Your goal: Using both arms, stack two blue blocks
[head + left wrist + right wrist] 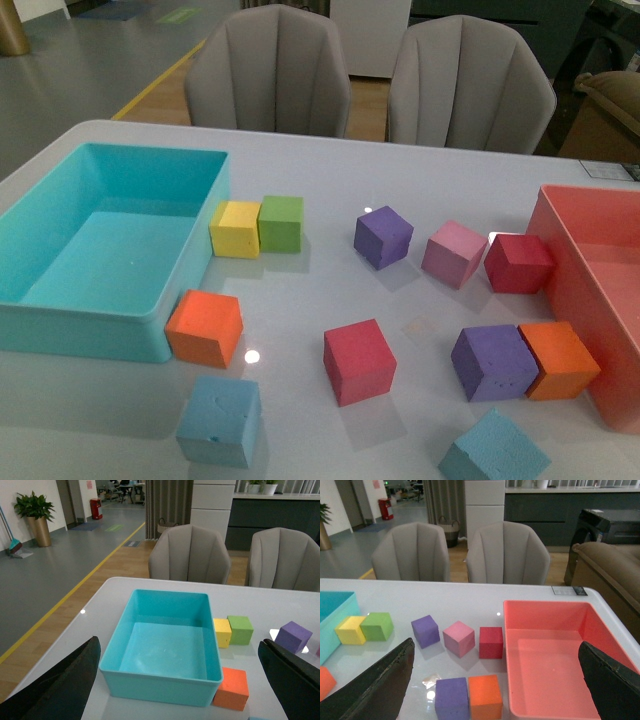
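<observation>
Two light blue blocks lie apart near the table's front edge: one (220, 420) at the front left, below an orange cube (205, 327), the other (495, 450) at the front right, cut off by the frame's bottom. Neither arm shows in the front view. My left gripper (179, 641) is open above the table, its black fingers (60, 685) framing the turquoise bin (150, 682); only a sliver of a blue block (258, 718) shows at that view's edge. My right gripper (496, 643) is open and empty, looking over the cubes and the red bin (507, 630).
The turquoise bin (30, 330) fills the left side and the red bin (560, 260) the right. Between them sit yellow (236, 228), green (281, 222), purple (383, 236), pink (454, 253) and red (359, 361) cubes. Two grey chairs (268, 70) stand behind the table.
</observation>
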You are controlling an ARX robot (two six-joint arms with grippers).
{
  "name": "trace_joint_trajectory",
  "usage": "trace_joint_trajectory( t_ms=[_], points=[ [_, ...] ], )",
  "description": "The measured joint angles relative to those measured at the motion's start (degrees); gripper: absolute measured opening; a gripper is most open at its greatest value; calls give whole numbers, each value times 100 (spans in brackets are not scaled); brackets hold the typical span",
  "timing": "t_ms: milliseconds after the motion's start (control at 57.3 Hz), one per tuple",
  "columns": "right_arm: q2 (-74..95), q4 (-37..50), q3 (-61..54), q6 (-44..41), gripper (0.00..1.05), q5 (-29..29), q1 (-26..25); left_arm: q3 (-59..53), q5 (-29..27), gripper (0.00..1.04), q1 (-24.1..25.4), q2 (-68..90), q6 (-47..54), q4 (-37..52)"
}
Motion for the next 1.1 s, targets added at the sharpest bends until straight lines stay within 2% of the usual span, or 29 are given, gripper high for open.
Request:
trace_joint_trajectory(
  t_ms=[837,907,942,1099],
  points=[
    [26,-35,13,-13,96,-7,0,0,0,96,0,0,0,0],
    [636,-979,380,-240,96,94,146,0,-2,96,0,0,0,0],
    [1202,-1172,511,-415,96,142,271,0,0,96,0,-2,2,0],
    [3346,-219,649,-1121,96,162,844,0,0,96,0,0,2,0]
  ],
)
